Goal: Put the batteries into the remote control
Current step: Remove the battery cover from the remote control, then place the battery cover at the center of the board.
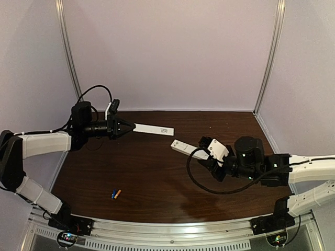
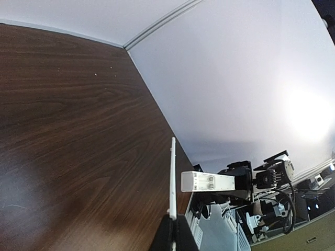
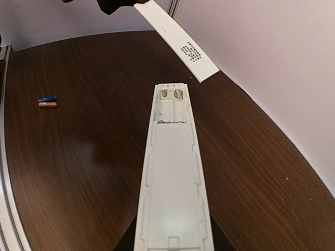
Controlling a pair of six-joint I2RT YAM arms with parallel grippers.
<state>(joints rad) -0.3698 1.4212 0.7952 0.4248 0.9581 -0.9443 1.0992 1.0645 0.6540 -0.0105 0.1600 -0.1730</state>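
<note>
The right gripper [image 1: 208, 155] is clamping one end of the remote control [image 1: 183, 147] and holding it above the table [image 1: 157, 178]. In its own wrist view the fingers are hiding beneath the white body, with only dark edges showing at the bottom, and the remote's held end is running out of frame. The remote is lying back-side up. Its battery compartment [image 3: 171, 107] at the free end is standing open, with two metal contacts showing and both slots bare.

Just beyond that free end, the left gripper [image 1: 127, 127] is pinching one end of the thin white battery cover [image 1: 153, 128] with its jaws fully closed on it. The cover's other end is reaching toward the remote and, seen from overhead, is standing apart from it. The printing on the cover is too small to read. From the left wrist, the cover is showing only edge-on, as a thin line.

The blue battery [image 3: 47, 98] and the orange battery [image 3: 48, 104] are lying side by side on the table, well to the left of the remote. Whether they are touching is not clear.
</note>
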